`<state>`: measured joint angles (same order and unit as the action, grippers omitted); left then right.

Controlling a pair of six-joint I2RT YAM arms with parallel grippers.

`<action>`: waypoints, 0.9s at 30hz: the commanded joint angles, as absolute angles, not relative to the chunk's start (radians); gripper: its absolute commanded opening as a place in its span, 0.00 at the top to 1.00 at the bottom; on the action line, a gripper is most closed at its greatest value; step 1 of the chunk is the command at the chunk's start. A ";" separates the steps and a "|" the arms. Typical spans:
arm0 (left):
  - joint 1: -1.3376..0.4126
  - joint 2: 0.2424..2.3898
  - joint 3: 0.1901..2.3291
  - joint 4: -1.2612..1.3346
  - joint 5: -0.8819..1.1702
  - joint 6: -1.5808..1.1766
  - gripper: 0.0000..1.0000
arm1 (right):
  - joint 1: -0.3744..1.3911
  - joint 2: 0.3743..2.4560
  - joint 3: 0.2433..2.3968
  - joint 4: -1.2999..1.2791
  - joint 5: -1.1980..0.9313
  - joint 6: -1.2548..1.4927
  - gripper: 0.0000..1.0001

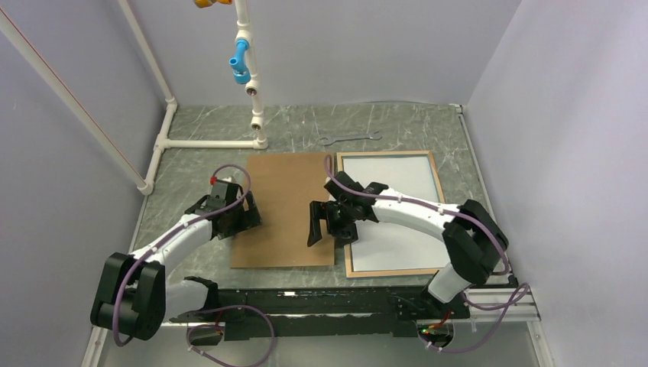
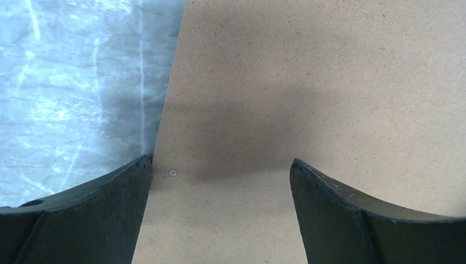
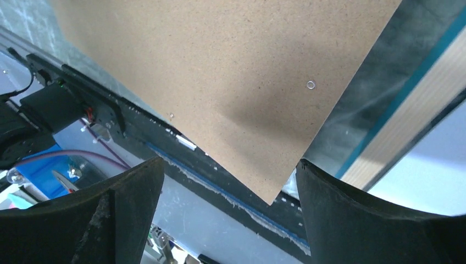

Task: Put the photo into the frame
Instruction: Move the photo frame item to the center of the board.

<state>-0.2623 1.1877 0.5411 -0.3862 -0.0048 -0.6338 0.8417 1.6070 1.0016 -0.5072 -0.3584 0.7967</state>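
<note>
The left tool [image 2: 220,165] and the right tool [image 3: 231,162] stand wide, holding nothing. Under both lies a flat, speckled brown board [image 1: 286,206]; just right of the right tool, the thin tan-wood frame [image 1: 386,155].

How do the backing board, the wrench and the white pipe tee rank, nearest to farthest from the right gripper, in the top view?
1. backing board, its right edge at the right gripper
2. wrench, beyond it near the back
3. white pipe tee, far back left
</note>
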 commanded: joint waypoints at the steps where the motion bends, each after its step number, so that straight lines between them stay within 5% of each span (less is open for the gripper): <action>1: -0.366 1.238 0.512 -0.378 0.321 -0.827 0.07 | 0.878 1.505 1.121 -0.282 -0.438 0.817 0.10; 15: -0.551 1.332 0.615 -0.337 0.284 -0.894 0.07 | 0.845 1.219 0.876 -0.455 -0.166 0.795 0.03; 27: -0.572 1.341 0.662 -0.370 0.260 -0.863 0.06 | 0.509 1.202 0.770 -0.467 -0.250 0.639 0.01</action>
